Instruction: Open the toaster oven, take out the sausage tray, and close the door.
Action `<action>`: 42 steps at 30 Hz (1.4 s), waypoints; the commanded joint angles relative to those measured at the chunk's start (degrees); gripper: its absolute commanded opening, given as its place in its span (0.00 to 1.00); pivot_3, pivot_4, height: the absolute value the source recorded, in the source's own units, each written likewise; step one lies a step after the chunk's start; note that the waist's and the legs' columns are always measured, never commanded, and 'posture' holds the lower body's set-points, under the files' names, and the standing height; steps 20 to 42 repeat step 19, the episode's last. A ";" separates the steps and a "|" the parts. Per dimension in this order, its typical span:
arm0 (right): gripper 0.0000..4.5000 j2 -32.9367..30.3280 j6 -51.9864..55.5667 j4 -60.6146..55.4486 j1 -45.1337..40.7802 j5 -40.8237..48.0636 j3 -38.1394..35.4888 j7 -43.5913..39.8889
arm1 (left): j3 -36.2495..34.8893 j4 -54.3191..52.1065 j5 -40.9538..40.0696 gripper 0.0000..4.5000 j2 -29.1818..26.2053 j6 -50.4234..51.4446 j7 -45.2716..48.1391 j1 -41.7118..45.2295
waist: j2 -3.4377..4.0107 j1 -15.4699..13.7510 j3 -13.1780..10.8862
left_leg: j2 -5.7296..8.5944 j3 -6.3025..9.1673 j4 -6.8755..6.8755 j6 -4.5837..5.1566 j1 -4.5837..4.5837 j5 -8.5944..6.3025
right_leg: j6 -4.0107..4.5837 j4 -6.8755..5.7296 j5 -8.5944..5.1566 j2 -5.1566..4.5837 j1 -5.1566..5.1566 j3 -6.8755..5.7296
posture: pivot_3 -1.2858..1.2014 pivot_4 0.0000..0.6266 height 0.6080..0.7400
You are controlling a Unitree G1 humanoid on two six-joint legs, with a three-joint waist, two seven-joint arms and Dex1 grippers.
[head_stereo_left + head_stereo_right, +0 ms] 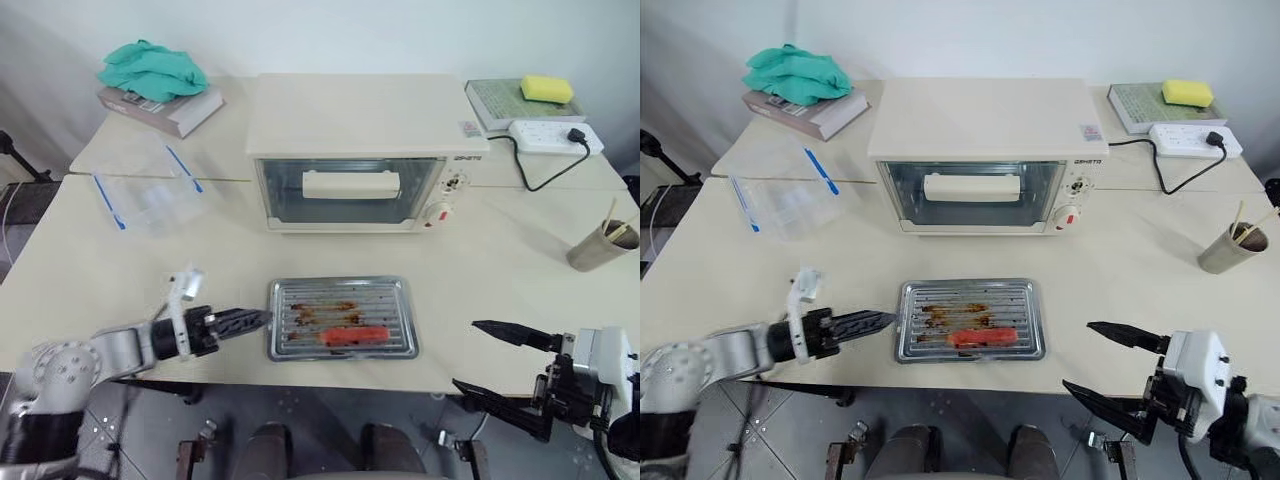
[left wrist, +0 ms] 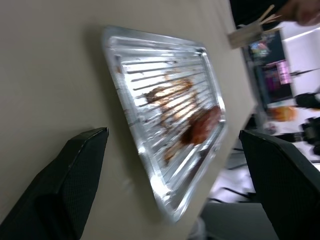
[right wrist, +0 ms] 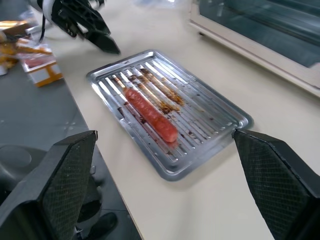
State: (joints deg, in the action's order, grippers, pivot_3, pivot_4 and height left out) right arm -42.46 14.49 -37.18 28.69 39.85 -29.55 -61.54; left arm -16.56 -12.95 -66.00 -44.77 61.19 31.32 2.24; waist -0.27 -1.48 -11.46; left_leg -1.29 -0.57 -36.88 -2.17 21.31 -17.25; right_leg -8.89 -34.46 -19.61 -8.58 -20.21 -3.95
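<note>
The cream-white toaster oven (image 1: 350, 130) stands at the middle back of the table. Its glass door (image 1: 351, 190) is closed, the bar handle across its upper part. The shiny sausage tray (image 1: 342, 318) lies flat on the table in front of the oven, with brown stains and one red-orange sausage (image 1: 355, 335) on it. My left gripper (image 1: 262, 319) is just left of the tray's left rim, open, holding nothing; its fingers (image 2: 65, 190) are spread wide. My right gripper (image 1: 466, 354) hovers open over the table's front edge, right of the tray, and its fingers (image 3: 65, 185) frame the tray (image 3: 170, 110).
A clear plastic bag (image 1: 150, 195) with blue strips lies at the left. Behind it are a book and a green cloth (image 1: 155, 70). At the back right are a book with a yellow sponge (image 1: 545, 88) and a power strip (image 1: 555, 135). A paper cup (image 1: 600, 245) stands at the right.
</note>
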 commanded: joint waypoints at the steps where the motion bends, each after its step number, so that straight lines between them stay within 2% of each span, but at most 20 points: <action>1: 1.00 -0.01 -5.61 3.47 -4.54 -3.14 3.38 -2.91 | -6.30 0.18 10.57 0.99 -1.72 -14.40 7.44 -5.78 | -0.04 -0.11 -0.01 | 0.00 0.01 -0.03 0.03 0.05 -0.02 | 0.00 0.01 0.00 0.00 -0.02 0.00 | 0.52 0.24 1.00; 4: 1.00 1.55 -9.94 8.43 -9.89 -4.41 6.19 -4.77 | -6.79 0.99 22.93 0.99 -3.89 -30.60 16.03 -10.99 | -0.14 0.06 -0.03 | -0.05 -0.16 -0.01 0.04 0.17 -0.06 | 0.09 0.13 0.05 0.02 -0.20 0.06 | 0.52 0.24 1.00; 7: 1.00 -0.84 -8.67 14.08 -15.46 -2.96 7.40 -7.82 | -9.02 4.65 29.17 0.99 -3.64 -41.42 18.07 -10.07 | -0.08 -0.15 -0.07 | -0.08 -0.25 -0.02 0.12 0.26 -0.14 | 0.09 0.20 0.06 0.03 -0.27 0.09 | 0.52 0.24 1.00; 8: 1.00 -1.64 -9.82 15.45 -16.49 -3.44 7.84 -9.90 | -9.81 6.77 31.62 0.99 -3.91 -47.57 21.49 -10.75 | -0.08 -0.09 -0.07 | -0.08 -0.25 -0.07 0.15 0.30 -0.15 | 0.09 0.21 0.06 0.03 -0.30 0.09 | 0.52 0.24 1.00; 11: 1.00 -2.73 -12.04 17.85 -17.37 -4.77 8.53 -13.30 | -9.73 13.37 37.73 0.99 -4.48 -62.52 29.72 -12.03 | -0.07 -0.12 -0.06 | -0.16 -0.34 -0.05 0.16 0.31 -0.25 | 0.07 0.27 0.07 0.06 -0.34 0.03 | 0.52 0.24 1.00; 13: 1.00 -2.92 -14.45 19.59 -17.36 -5.94 8.69 -14.95 | -9.11 16.22 39.60 0.99 -4.48 -67.10 32.27 -11.95 | -0.07 -0.04 -0.06 | -0.29 -0.52 -0.05 0.17 0.31 -0.40 | 0.06 0.17 0.08 0.09 -0.38 -0.23 | 0.52 0.24 1.00; 17: 1.00 -2.44 -17.01 21.59 -16.80 -6.95 7.39 -15.09 | -9.04 18.01 40.06 0.99 -2.99 -70.28 32.40 -10.06 | -0.12 -0.02 -0.08 | -0.41 -0.84 -0.22 0.34 0.29 -0.64 | -0.03 0.04 0.12 0.02 -0.42 -0.51 | 0.52 0.24 1.00; 42: 1.00 -2.26 -17.60 22.00 -16.96 -7.03 6.97 -14.34 | -8.34 17.83 39.41 0.99 -2.62 -69.82 32.69 -9.14 | -0.13 -0.01 -0.08 | -0.41 -0.93 -0.28 0.37 0.27 -0.67 | -0.10 0.04 0.16 -0.01 -0.42 -0.51 | 0.52 0.24 1.00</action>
